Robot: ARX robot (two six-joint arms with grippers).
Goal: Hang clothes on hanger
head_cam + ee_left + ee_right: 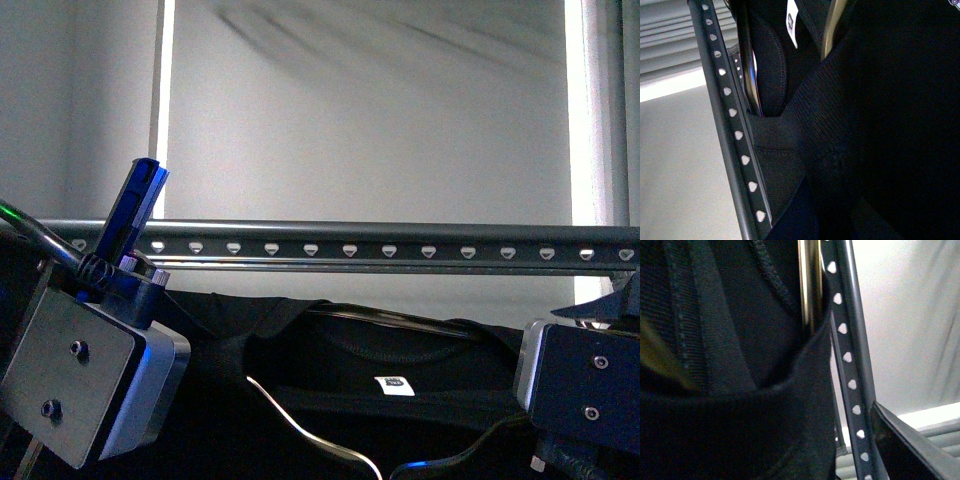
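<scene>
Nearly hung: T-shirt (pixel 330 350) slung just under the rail (pixel 400 240)

We saw the black T-shirt gathered just below the perforated rail, its neck opening turned toward our body camera and its white neck label (pixel 395 385) well below the rail's middle. A metal hanger (pixel 395 316) arced through the collar, close under the rail. The shirt's long axis ran along the rail, shoulder to shoulder, so it lay between the two arms.

The left claw (pixel 140 200) stood at the rail's left end, a blue finger tilted up across it. The right claw (pixel 605 303) sat just under the rail's right end. Both wrist cameras were filled with black knit lying against the rail, with a strip of hanger metal beside it. We could not tell whether either claw was spread or pinching cloth, because the fingertips did not show.

We judged that the coming move turned on height: garment and hanger lay below the rail and would have to come up to it. Neither arm looked clearly nearer. Each flanked one shoulder, so an uneven lift could tip the hanger along the rail.
</scene>
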